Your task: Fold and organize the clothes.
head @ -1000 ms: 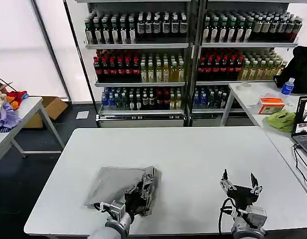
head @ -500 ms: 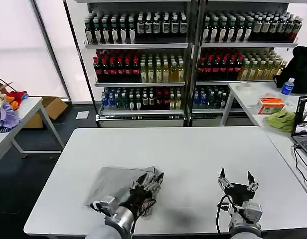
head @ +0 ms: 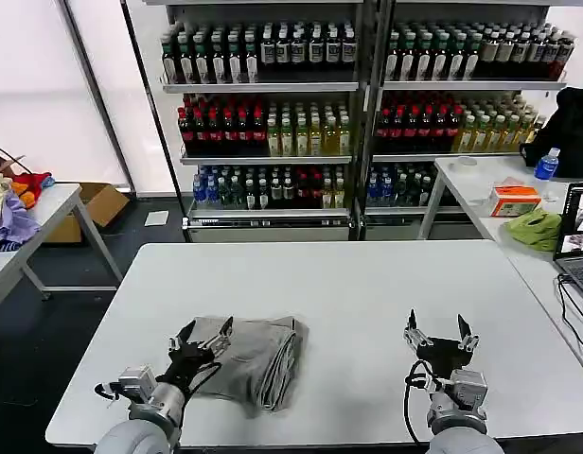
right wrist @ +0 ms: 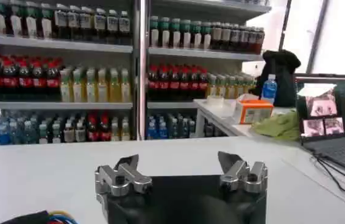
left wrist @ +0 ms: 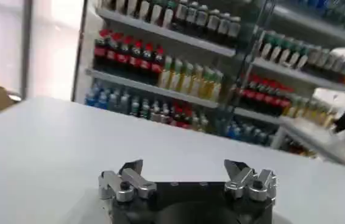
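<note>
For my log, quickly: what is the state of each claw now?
Left claw: open, holding nothing, over the left edge of the folded grey shirt.
Right claw: open, empty, above the table.

Soft grey cloth shirt (head: 258, 355), matt table (head: 367, 284)

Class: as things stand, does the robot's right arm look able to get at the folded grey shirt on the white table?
Probably yes. The right gripper stands open, and bare table lies between it and the shirt. The left gripper, open at the shirt's far side, isn't in its path.
</note>
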Available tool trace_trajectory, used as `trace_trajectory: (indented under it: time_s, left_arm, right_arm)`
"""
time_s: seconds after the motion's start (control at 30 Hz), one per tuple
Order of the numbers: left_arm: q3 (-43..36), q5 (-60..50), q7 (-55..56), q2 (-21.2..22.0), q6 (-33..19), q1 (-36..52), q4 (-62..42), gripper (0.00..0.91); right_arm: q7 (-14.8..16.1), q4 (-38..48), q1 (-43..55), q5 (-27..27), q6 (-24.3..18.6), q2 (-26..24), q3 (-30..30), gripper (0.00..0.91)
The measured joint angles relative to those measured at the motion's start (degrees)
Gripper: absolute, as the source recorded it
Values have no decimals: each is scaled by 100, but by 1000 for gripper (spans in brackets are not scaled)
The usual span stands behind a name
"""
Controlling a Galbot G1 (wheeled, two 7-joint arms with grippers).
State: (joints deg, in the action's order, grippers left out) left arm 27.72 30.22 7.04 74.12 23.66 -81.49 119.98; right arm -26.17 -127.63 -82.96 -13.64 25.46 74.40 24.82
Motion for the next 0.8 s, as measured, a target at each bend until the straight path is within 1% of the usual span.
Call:
trace_trajectory:
  time_s: [0.3, 0.67, 0.7, 0.73, 0.77, 0.8]
  left_arm:
    - [276, -547, -266, -106, -47, -87, -367, 907]
    - [389, -717, -517, -221, -38, -41, -817, 907]
    - [393, -718, -537, -228, -34, -29, -848, 887]
    - [398, -718, -558, -237, -27, -20, -879, 776]
    - [404, -718, -581, -247, -18, -16, -913, 725]
    - [406, -717, -604, -254, -7, -17, -940, 494]
  right_arm:
    - [1, -2, -12, -47, -50, -26, 18, 907]
    - [-3, -42, -26, -36, -47, 19, 29, 907]
    - [-3, -45, -29, -36, -47, 18, 36, 907]
    - [-3, -46, -29, -36, -47, 17, 41, 907]
    - [-4, -51, -28, -36, -45, 16, 44, 907]
    - [-4, -62, -27, -36, -42, 16, 47, 907]
